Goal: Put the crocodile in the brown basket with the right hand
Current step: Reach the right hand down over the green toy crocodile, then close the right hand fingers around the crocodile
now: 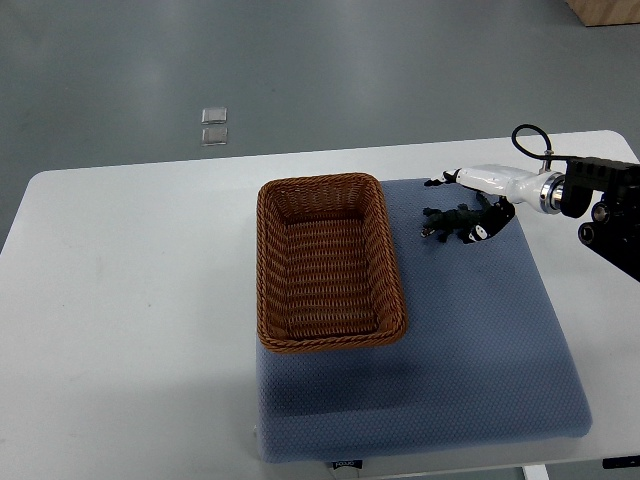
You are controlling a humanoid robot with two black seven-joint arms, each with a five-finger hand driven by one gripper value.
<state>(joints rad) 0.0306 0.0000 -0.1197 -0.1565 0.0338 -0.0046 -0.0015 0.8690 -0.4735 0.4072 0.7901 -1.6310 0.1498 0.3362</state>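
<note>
A dark green toy crocodile (447,220) lies on the blue mat (470,340), just right of the brown wicker basket (268,270), which holds nothing. My right hand (458,207), white with black fingertips, reaches in from the right edge and hovers over the crocodile's right end. One finger (437,182) stretches out left beyond the toy and another fingertip (480,232) hangs down by its tail. The fingers are spread, not closed on the toy. The left arm is out of view.
The mat covers the right half of a white table (130,300), and the basket sits on the mat's left part. Two small clear squares (214,125) lie on the grey floor beyond the table. A cardboard box corner (605,10) shows at the top right.
</note>
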